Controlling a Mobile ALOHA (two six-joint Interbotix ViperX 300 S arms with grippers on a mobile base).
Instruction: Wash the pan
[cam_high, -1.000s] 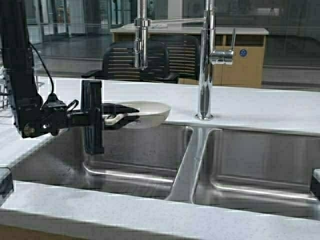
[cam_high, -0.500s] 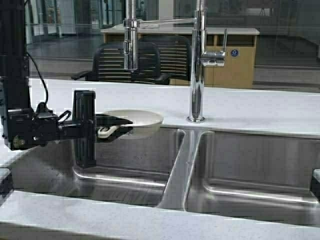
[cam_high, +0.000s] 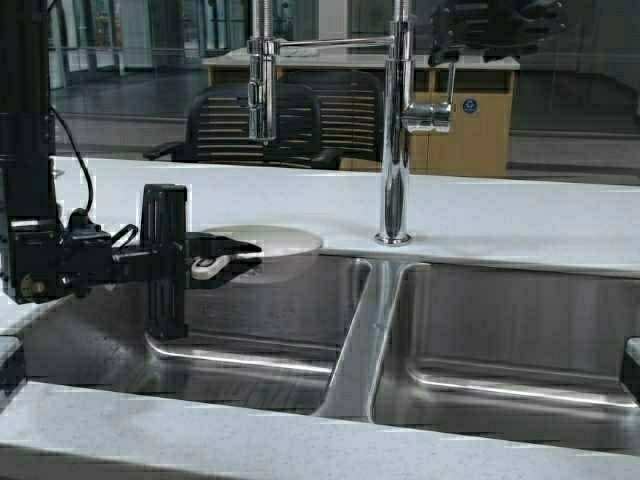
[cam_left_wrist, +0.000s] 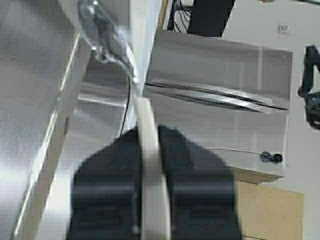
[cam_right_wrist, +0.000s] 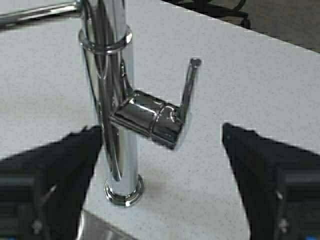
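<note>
Over sink (cam_high: 260, 330): claw-clamped pan (cam_high: 270, 245)

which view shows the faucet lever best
The right wrist view: the faucet lever stands upright, close up, between the open right gripper fingers. The high view shows it small and partly hidden below that gripper. The left wrist view does not show it, only the pan handle.

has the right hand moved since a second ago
Yes. It was out of the high view then; now the right hand hangs open above the faucet, by its lever.
</note>
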